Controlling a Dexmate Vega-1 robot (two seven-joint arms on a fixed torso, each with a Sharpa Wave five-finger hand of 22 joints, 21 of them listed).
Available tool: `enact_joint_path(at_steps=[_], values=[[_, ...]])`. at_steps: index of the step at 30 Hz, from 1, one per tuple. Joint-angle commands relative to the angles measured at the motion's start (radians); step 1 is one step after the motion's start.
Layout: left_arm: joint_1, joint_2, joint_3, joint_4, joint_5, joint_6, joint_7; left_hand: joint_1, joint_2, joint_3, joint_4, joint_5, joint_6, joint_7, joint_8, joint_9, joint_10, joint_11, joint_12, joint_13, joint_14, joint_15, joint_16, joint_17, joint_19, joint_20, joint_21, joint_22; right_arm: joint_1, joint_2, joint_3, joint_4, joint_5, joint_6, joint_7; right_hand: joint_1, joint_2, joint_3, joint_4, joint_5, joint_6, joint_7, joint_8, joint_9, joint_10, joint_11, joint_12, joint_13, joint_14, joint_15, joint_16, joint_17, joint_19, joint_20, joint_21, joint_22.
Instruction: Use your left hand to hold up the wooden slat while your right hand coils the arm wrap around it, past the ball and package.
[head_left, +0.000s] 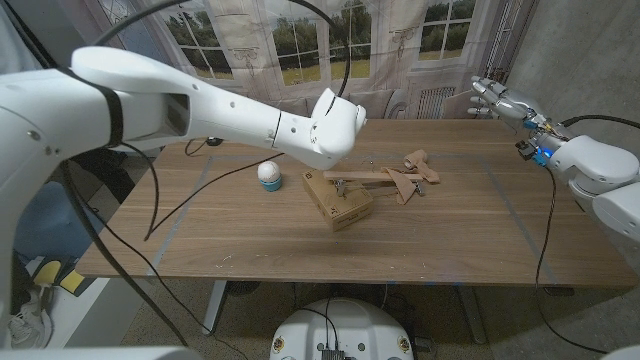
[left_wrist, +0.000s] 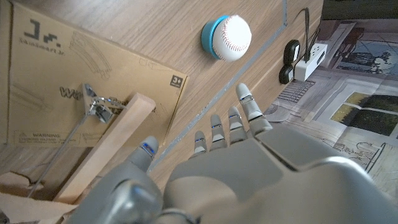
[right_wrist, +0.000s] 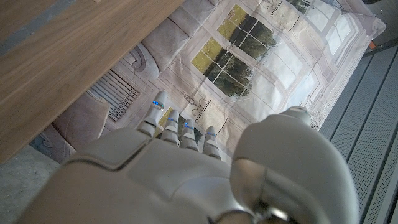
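— What lies nearest the front edge of the worktop (head_left: 250, 255)?

— The package (head_left: 337, 199), a flat brown carton near the middle. The wooden slat (head_left: 368, 177) rests with one end on top of it, by a small metal clip (left_wrist: 96, 107), and runs toward the right edge.

— And the arm wrap?

— A tan arm wrap (head_left: 412, 175) lies at the slat's far end, touching it, toward the back right.

— The ball?

— The ball (head_left: 269, 175), white on a blue ring, stands just left of the package, apart from it.

— The left hand?

— The left hand (left_wrist: 230, 155) hovers above the package and slat, fingers (left_wrist: 249, 109) spread and straight, holding nothing.

— The right hand?

— The right hand (head_left: 503, 100) is raised beyond the back right corner, fingers extended and apart, nothing in it. Behind the table hangs a backdrop (head_left: 300, 45) printed with windows.
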Motion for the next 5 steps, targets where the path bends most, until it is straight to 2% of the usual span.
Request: enact_joint_path(at_steps=[1, 5], values=[[0.275, 0.059, -0.316, 0.078, 0.498, -0.194, 0.173, -0.004, 0.023, -0.005, 0.002, -0.004, 0.001, 0.003, -0.001, 0.005, 0.003, 0.002, 0.004, 0.003, 0.003, 0.002, 0.007, 0.002, 0.011, 0.001, -0.004, 0.002, 0.101, -0.029, -0.063, -0.021, 0.015, -0.138, -0.021, 0.005, 0.0, 0.0, -0.005, 0.001, 0.007, -0.001, 0.005, 0.002, 0.004, 0.004, 0.006, 0.001, 0.002, 0.003, 0.003, -0.001, 0.008, 0.0, -0.005, 0.005], [0.346, 0.048, -0.408, 0.112, 0.517, -0.245, 0.212, -0.006, 0.032, -0.008, 0.001, -0.005, -0.004, 0.004, -0.006, 0.004, -0.007, 0.001, -0.002, 0.004, -0.005, 0.003, 0.004, 0.002, 0.012, 0.001, -0.006, 0.002, 0.138, -0.056, -0.079, -0.049, -0.008, -0.171, -0.04, 0.004, 0.0, -0.001, -0.005, 0.001, 0.007, -0.001, 0.005, 0.002, 0.003, 0.003, 0.005, 0.0, 0.001, 0.004, 0.003, -0.003, 0.009, 0.001, -0.007, 0.005]])
